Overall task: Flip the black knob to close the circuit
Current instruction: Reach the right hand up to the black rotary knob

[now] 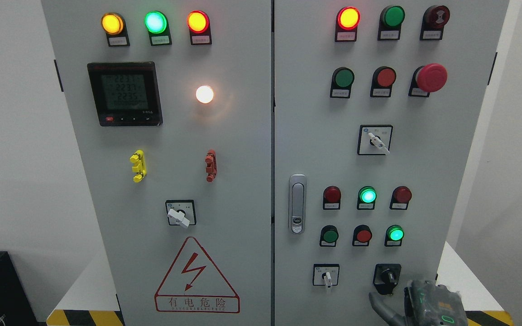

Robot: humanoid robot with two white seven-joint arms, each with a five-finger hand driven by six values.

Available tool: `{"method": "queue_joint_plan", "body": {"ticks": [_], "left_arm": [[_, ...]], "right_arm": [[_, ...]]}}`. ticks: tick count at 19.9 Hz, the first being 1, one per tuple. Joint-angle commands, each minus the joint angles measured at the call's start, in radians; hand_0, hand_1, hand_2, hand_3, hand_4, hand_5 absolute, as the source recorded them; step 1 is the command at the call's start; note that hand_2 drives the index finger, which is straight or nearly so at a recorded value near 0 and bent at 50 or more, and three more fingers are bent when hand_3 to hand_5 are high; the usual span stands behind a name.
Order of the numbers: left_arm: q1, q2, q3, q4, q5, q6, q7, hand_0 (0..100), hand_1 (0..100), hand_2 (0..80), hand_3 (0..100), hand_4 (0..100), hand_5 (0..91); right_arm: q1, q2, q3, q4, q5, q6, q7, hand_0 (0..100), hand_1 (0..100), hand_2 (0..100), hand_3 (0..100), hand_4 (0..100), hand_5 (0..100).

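Our right hand point(417, 303) sits just below the black knob point(387, 274) at the foot of the cabinet's right door point(315, 113).

Taking the black knob as our landmark: it sits in a black square plate near the lower edge of the right door, its handle tilted down toward the right. Our right hand comes up from the bottom edge just below and to the right of it, with a grey finger point(380, 302) reaching up until its tip is right under the knob; we cannot tell whether it touches, nor whether the fingers are released or clenched. Left of the knob is a white selector switch point(327, 276). Above the knob a lit green button point(395, 234) glows, and farther up stands the red mushroom button point(430, 78).
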Motion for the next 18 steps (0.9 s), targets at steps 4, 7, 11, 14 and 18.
{"method": "queue_joint_plan", "body": {"ticks": [4,7,11,14,18], "left_arm": [[0.02,0.0,0.0,0.0,0.0,-0.004,0.0,12,56,0.0,0,0,0.0],[0.02,0.0,0.0,0.0,0.0,-0.004,0.0,12,56,0.0,0,0,0.0],[0.02,0.0,0.0,0.0,0.0,-0.004,0.0,12,56,0.0,0,0,0.0],[0.02,0.0,0.0,0.0,0.0,-0.004,0.0,12,56,0.0,0,0,0.0],[0.02,0.0,0.0,0.0,0.0,-0.004,0.0,12,56,0.0,0,0,0.0]], "right_arm": [[-0.02,-0.001,-0.026,0.046,0.001,0.016,0.0,2,2,91,100,85,84],[-0.022,-0.001,-0.026,0.047,0.003,0.018,0.0,2,3,92,100,85,84],[-0.02,0.001,-0.025,0.046,0.003,0.024,0.002,2,4,92,100,85,85],[-0.02,0.003,-0.025,0.046,0.003,0.024,0.002,3,4,92,100,86,86],[-0.025,0.003,-0.025,0.053,0.003,0.029,0.002,3,5,92,100,86,86]]}}
